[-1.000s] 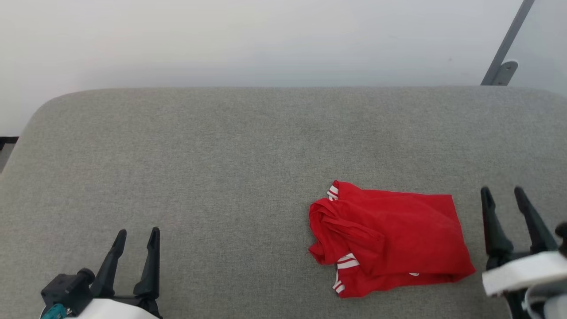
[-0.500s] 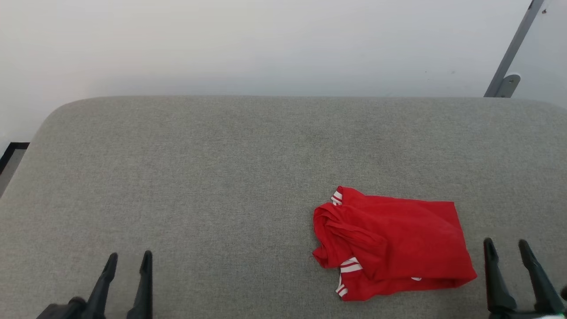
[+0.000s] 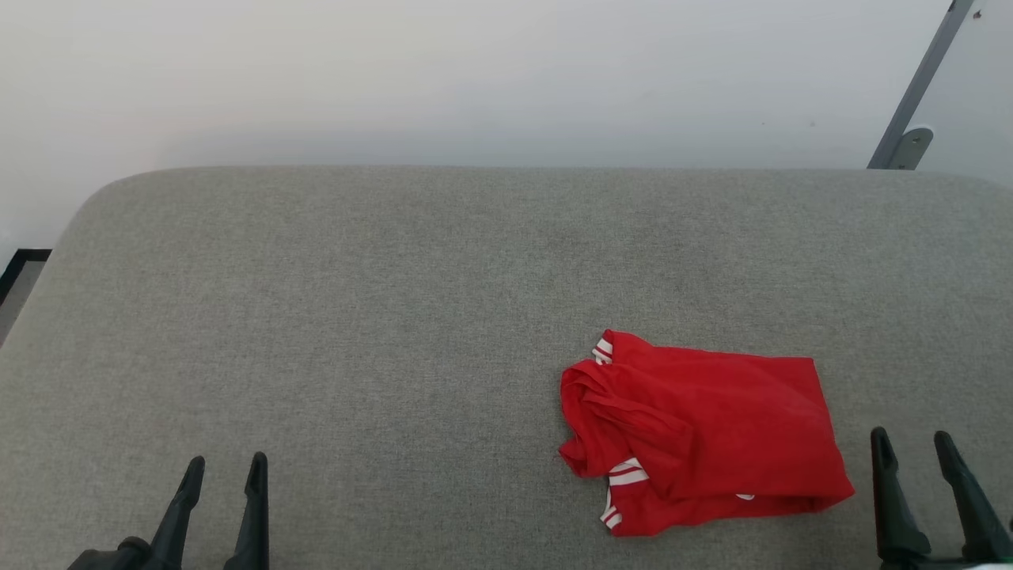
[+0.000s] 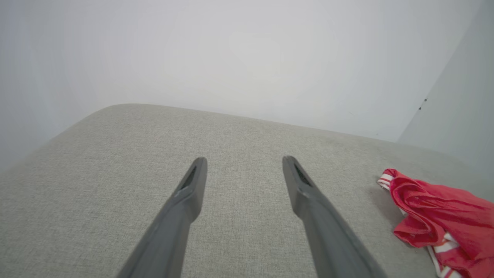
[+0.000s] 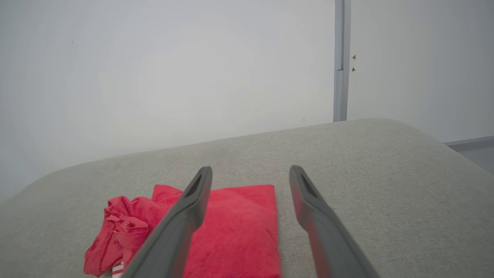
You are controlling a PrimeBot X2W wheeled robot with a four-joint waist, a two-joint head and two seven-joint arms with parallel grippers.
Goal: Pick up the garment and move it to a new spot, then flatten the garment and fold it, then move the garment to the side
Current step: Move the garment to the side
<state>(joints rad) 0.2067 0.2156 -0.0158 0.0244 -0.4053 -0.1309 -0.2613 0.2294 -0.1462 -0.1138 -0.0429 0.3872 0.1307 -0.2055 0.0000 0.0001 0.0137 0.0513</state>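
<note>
The garment point(image 3: 700, 435) is a red shirt with white-and-red striped trim, lying folded in a loose bundle on the right part of the grey cushioned surface point(image 3: 396, 317). It also appears at the right edge of the left wrist view as a crumpled red garment point(image 4: 440, 216), and in the right wrist view the garment point(image 5: 231, 231) lies just left of and below the fingers. My right gripper point(image 3: 910, 447) stands open to the right of it, empty. My left gripper point(image 3: 225, 467) is open at the lower left, far from the cloth.
A pale wall point(image 3: 475, 79) runs behind the surface, whose rear edge curves down at the left corner. A grey metal bar with a bracket point(image 3: 910, 103) leans at the back right. A dark floor strip point(image 3: 20, 265) shows at the far left.
Both grippers have drawn back toward the bottom edge of the head view, the right one the most. The camera has shifted slightly. The garment lies as before.
</note>
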